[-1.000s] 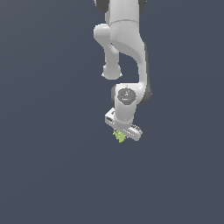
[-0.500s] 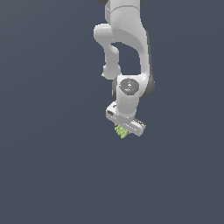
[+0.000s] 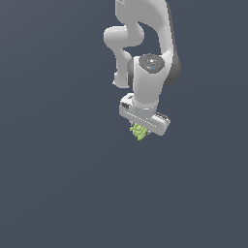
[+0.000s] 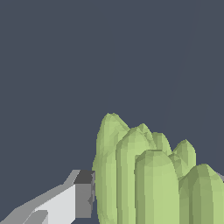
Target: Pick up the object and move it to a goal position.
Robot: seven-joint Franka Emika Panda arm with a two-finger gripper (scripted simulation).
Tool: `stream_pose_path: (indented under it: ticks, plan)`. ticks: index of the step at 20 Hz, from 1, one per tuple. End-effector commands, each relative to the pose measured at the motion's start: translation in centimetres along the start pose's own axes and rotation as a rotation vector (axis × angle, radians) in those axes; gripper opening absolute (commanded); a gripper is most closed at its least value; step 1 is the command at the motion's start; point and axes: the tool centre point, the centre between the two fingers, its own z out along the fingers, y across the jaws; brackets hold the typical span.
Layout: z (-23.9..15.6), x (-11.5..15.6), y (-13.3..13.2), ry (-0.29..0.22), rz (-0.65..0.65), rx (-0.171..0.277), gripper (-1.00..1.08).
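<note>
Right now the white arm (image 3: 145,34) hangs down from the upper edge of the exterior view, wrist turned so the claw (image 3: 141,132) points down, its wide white bar tilted lower toward the exterior view's right. Light-green object (image 3: 139,131) sits directly under that bar, between the fingers, only its lumpy lower end poking out below the claw. Claw is spread wide around the object, holding it; object is narrower than the bar above it. Wrist view: object (image 4: 148,175) fills much of the frame as a cluster of rounded ridged lobes, one grey-tipped finger (image 4: 83,194) pressed flush against its side; the opposite finger is barely a sliver at the frame edge beyond the lobes. Background is flat dark grey in both views, so cannot tell whether the object is clear of any surface below the claw.
</note>
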Motion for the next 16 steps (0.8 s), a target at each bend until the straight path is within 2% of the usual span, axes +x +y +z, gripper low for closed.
stream_pose_path:
  ticks: [1, 9, 16]
  plan:
    - [-2.9, -0.6, 0.0, 0.000, 0.000, 0.000, -1.00]
    - [-10.5, -2.1, -0.2, 0.001, 0.000, -0.001, -1.00]
    - [-14.5, -2.9, -0.4, 0.001, -0.001, -0.001, -1.00]
